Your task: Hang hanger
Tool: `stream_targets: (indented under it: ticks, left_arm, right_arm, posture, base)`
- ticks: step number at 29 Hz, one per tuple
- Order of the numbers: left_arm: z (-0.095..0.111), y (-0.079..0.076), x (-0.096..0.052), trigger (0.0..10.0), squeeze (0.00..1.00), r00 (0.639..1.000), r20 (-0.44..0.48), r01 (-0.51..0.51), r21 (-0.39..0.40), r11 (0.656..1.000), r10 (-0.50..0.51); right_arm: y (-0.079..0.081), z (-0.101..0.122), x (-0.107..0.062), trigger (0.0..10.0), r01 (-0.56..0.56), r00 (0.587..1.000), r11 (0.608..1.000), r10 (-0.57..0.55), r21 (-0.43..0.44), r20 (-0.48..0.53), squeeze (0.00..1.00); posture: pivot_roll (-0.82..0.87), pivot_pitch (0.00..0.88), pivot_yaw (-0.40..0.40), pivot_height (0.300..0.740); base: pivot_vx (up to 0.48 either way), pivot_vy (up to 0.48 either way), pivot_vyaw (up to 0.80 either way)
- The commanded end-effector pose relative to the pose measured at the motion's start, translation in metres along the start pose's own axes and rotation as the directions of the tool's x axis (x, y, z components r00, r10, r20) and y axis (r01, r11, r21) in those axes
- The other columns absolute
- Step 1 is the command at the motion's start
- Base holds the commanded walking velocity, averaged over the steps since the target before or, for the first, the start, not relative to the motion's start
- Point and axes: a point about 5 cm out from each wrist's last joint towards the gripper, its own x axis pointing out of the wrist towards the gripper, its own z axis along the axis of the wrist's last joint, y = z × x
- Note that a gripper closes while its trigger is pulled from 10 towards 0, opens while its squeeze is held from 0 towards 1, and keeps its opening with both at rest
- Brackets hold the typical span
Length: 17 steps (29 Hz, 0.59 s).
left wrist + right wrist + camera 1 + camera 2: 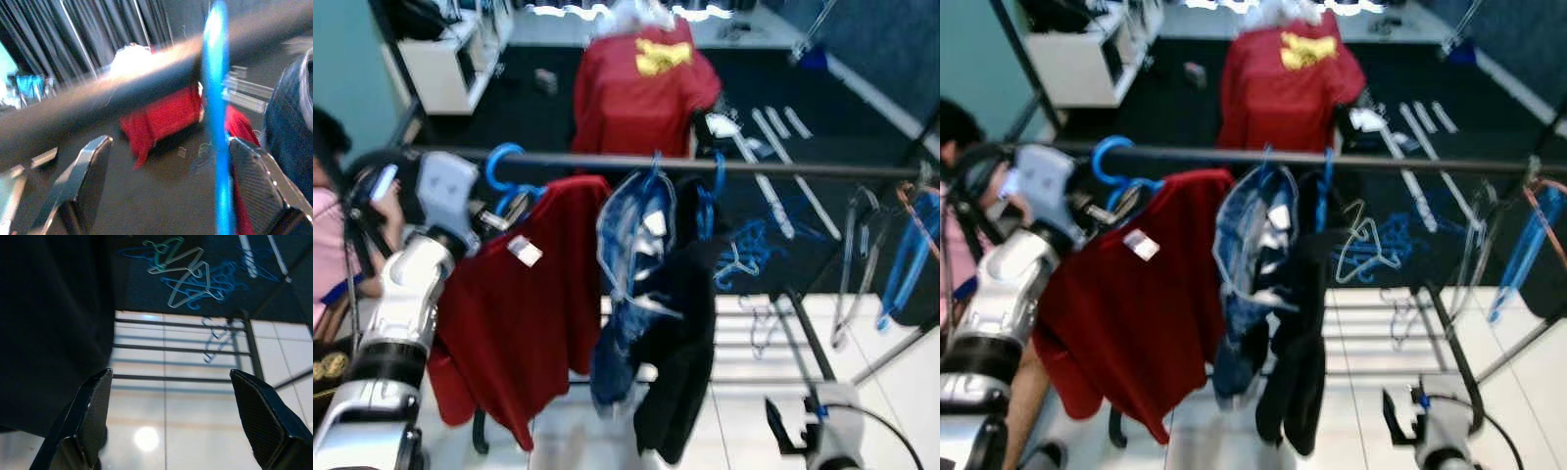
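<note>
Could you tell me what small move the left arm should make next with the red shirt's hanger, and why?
Probably draw the left gripper back. The blue hanger hook already curls over the rail, the red shirt hangs below it, and the fingers stand open beside the hook.

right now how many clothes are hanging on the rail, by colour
red shirt: 1
blue denim garment: 1
black garment: 1
total: 3 on the rail

The red shirt's blue hanger is hooked over the rail beside the left tool, whose fingers are apart. The right tool hangs low and open.
</note>
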Motion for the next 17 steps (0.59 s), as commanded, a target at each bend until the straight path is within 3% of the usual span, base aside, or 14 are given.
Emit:
stream_targets:
  ticks: [1, 4, 6, 10, 17]
  left_arm:
    - [-0.008, -0.004, -0.002, 10.0, 0.0, 0.997, -0.048, 0.058, 0.01, 0.998, -0.057]
    - [-0.01, -0.007, 0.005, 10.0, 0.0, 0.992, -0.077, 0.1, 0.02, 0.995, -0.098]
    - [-0.013, -0.008, 0.012, 10.0, 0.0, 0.983, -0.137, 0.131, 0.065, 0.989, -0.121]
    - [-0.014, -0.009, 0.015, 10.0, 0.0, 0.98, -0.157, 0.139, 0.08, 0.987, -0.126]
    - [-0.026, -0.028, 0.018, 10.0, 0.0, 0.947, -0.209, 0.25, -0.001, 0.968, -0.244]
  right_arm:
    - [0.003, -0.01, -0.007, 10.0, -0.001, 0.999, 1.0, 0.002, 0.009, -0.042, 0.0]
    - [0.004, -0.011, -0.007, 10.0, 0.0, 0.999, 1.0, 0.001, 0.011, -0.042, 0.0]
    - [0.005, -0.012, -0.008, 10.0, 0.001, 0.999, 1.0, -0.001, 0.015, -0.044, 0.0]
    - [0.005, -0.013, -0.009, 10.0, 0.003, 0.999, 1.0, -0.002, 0.016, -0.044, 0.0]
    - [0.003, -0.017, -0.012, 10.0, 0.021, 0.998, 1.0, -0.02, 0.022, -0.057, 0.0]
  posture:
    - [-0.07, 0.122, -0.028, 0.74]
    - [-0.08, 0.124, -0.023, 0.74]
    - [-0.08, 0.126, -0.016, 0.74]
    - [-0.08, 0.127, -0.012, 0.74]
    - [-0.09, 0.131, -0.005, 0.74]
  base:
    - [0.0, 0.0, 0.0]
    - [0.0, 0.0, 0.0]
    - [0.0, 0.0, 0.0]
    - [0.0, 0.0, 0.0]
    - [0.0, 0.0, 0.0]
